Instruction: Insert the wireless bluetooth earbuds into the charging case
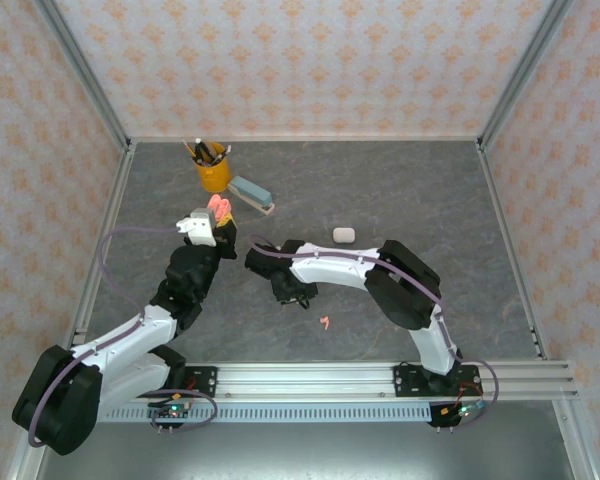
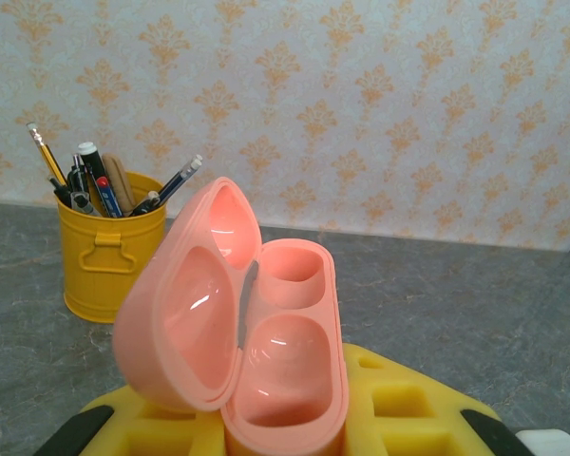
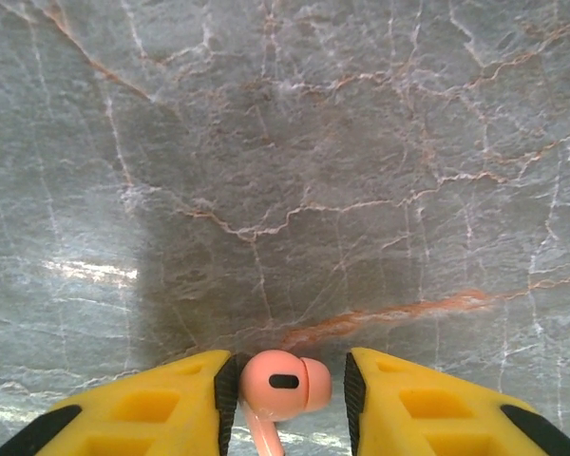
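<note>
Low in the right wrist view, your right fingers (image 3: 161, 408) stand slightly parted around the pink earbud (image 3: 283, 382): likely light and slick, so pinch its bulb. Your left fingers (image 2: 408, 404) clamp the open case (image 2: 266, 332).

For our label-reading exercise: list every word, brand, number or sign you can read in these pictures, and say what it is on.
Nothing legible anywhere.
pink charging case: plain, no marking.
pink earbud: plain, no lettering.
pens in the yellow cup: any print too small to read.
white case: too small to tell.
</note>
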